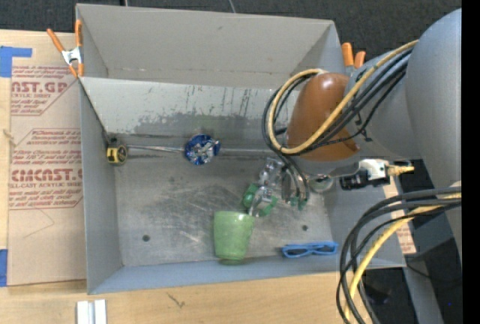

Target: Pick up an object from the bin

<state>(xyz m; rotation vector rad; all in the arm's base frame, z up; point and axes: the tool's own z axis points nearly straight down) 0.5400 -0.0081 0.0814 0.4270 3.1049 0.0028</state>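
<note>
My gripper hangs low over the bin's right half, just above and to the right of a pale green plastic cup. The cup lies near the front wall with its rim close to the gripper's lower end. A small green bit sits right at that end, and I cannot tell whether it is a loose thing or part of the gripper. A pair of blue glasses lies flat by the front right corner, below the gripper.
A round blue and white thing rests against the back wall, left of the gripper. A small yellow and black item sits in the back left corner. The arm's orange cover and cables hang over the bin's right side.
</note>
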